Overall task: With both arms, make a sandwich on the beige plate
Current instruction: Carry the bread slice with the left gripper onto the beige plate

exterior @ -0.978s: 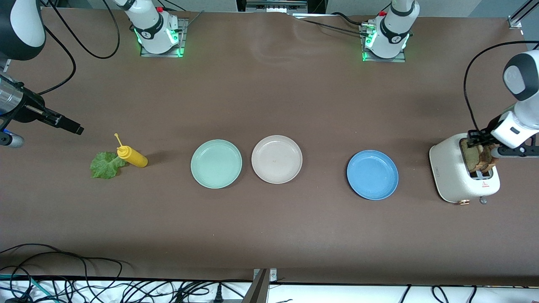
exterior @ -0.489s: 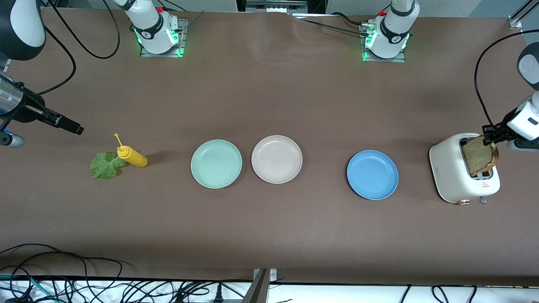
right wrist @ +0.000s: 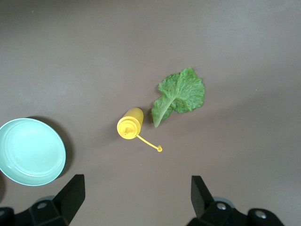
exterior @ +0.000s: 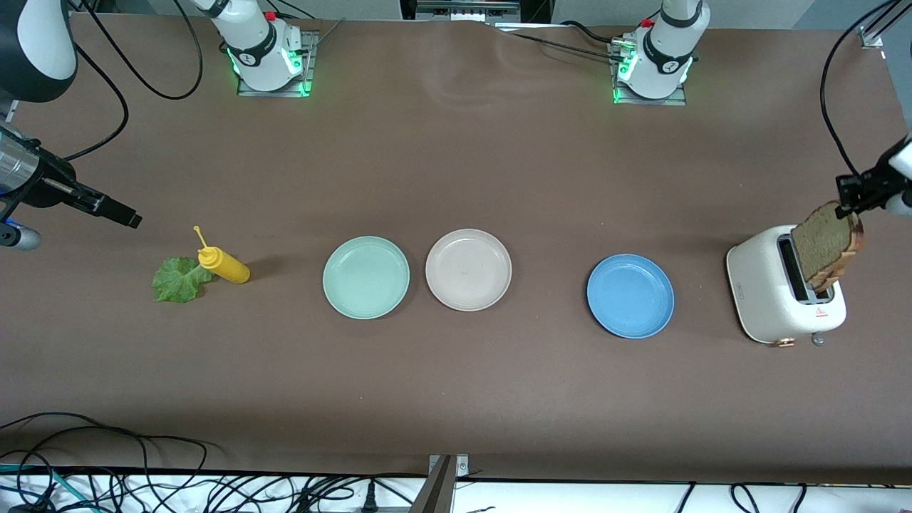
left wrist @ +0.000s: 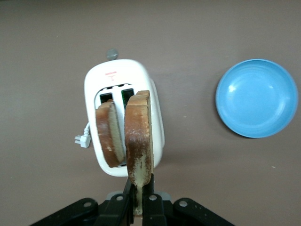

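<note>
Your table (exterior: 456,157) runs past the front view at both ends, so both arms are largely cut off: only the left gripper (exterior: 851,194) and a bit of wrist show at the left arm's end, and the right gripper (right wrist: 136,200) hangs over the right arm's end, waiting. On the right wrist view its fingers (right wrist: 70,195) stand wide apart with nothing between them.

The white toaster (exterior: 773,296) sits at the left arm's end; its slots are partly hidden by the bread. The left gripper's fingers (left wrist: 149,207) are pinched tight on the crust of one bread slice (exterior: 826,242), held upright over the toaster and clear of the slot. A second slice (left wrist: 109,134) stands in the toaster.

The beige plate (exterior: 468,270) lies bare mid-table, just beside the mint green plate (exterior: 366,277); the blue plate (exterior: 630,296) lies toward the toaster.

Toward the right arm's end you have the lettuce leaf (exterior: 177,280) close beside the upright yellow squeeze bottle (exterior: 224,266)
</note>
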Tool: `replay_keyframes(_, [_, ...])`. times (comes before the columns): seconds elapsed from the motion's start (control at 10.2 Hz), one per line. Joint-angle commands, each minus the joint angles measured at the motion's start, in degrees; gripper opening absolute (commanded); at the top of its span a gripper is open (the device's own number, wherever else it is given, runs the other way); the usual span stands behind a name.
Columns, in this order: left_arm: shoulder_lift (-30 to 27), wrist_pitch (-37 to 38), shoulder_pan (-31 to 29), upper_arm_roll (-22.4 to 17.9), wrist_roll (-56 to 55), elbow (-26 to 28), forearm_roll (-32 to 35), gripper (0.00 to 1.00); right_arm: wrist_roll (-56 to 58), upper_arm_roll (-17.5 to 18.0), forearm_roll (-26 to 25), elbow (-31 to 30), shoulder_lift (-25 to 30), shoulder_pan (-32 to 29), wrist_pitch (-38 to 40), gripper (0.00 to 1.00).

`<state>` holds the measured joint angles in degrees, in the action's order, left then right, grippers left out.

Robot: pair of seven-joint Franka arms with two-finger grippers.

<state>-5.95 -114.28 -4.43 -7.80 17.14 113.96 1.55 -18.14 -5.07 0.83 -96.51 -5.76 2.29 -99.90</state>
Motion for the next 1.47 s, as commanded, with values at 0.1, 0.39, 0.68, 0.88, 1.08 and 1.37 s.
replay_keyframes(0.1, [-1.3, 1.9, 0.3, 2.6, 0.9, 0.6, -11.1, 0.0, 0.8, 0.0, 0.8, 1.0, -0.2, -0.3, 0.9, 1.0])
replay_keyframes(0.39, [1.7, 1.9, 0.4, 7.3, -0.4, 2.5, -22.0, 0.0, 0.8, 0.0, 0.8, 0.9, -0.2, -0.3, 0.9, 1.0])
replay_keyframes(0.68, [5.3, 1.6, 0.6, 15.5, -0.4, 3.7, -29.8, 0.0, 2.4, -0.8, 0.8, 0.8, -0.1, -0.4, 1.0, 1.0])
replay_keyframes(0.88, [11.3, 1.3, 1.5, 18.9, 0.3, 3.2, -41.3, 0.0, 2.5, -0.8, 0.8, 0.8, -0.1, -0.3, 1.0, 1.0])
replay_keyframes(1.08, [17.5, 0.3, 5.4, 18.9, 0.7, 2.5, -52.8, 0.0, 2.5, -0.8, 0.8, 0.7, -0.1, -0.3, 1.0, 1.0])
replay_keyframes(1.37, [25.5, -1.8, 12.0, 18.9, 1.0, -4.0, -54.6, 0.0, 2.5, -0.8, 0.8, 0.7, -0.1, -0.4, 1.0, 1.0])
